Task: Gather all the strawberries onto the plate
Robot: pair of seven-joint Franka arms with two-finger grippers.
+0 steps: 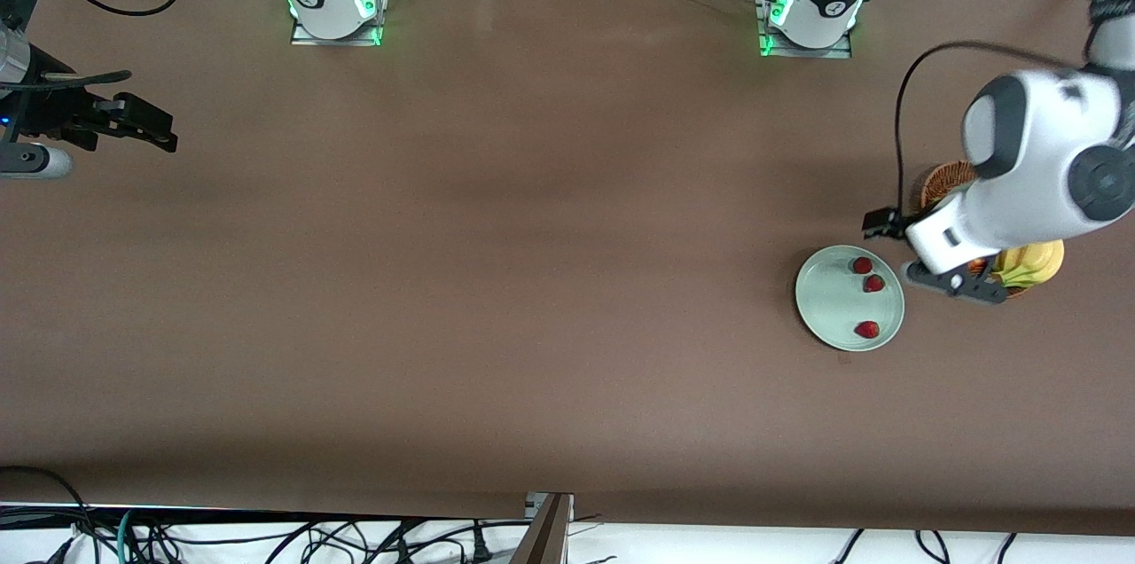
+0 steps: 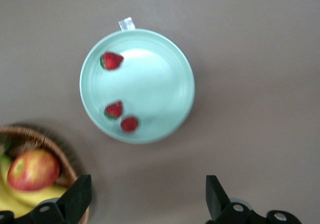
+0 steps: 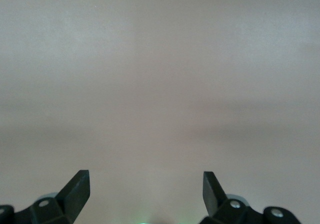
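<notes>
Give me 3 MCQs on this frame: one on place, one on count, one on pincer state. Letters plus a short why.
1. Where is the plate?
A. in the basket
B. on the table beside the basket, toward the left arm's end
C. toward the right arm's end

2. How many strawberries lie in the plate?
A. one
B. two
C. three

3. What state is the left pincer in?
A. open, holding nothing
B. shut on a strawberry
C. shut on the apple

Key:
1 B: the front view shows the plate flat on the table next to the basket, near the left arm.
2 C: the left wrist view shows three red berries inside the rim.
3 A: its fingers stand wide apart with only bare table between them. The right pincer waits open over bare table.
</notes>
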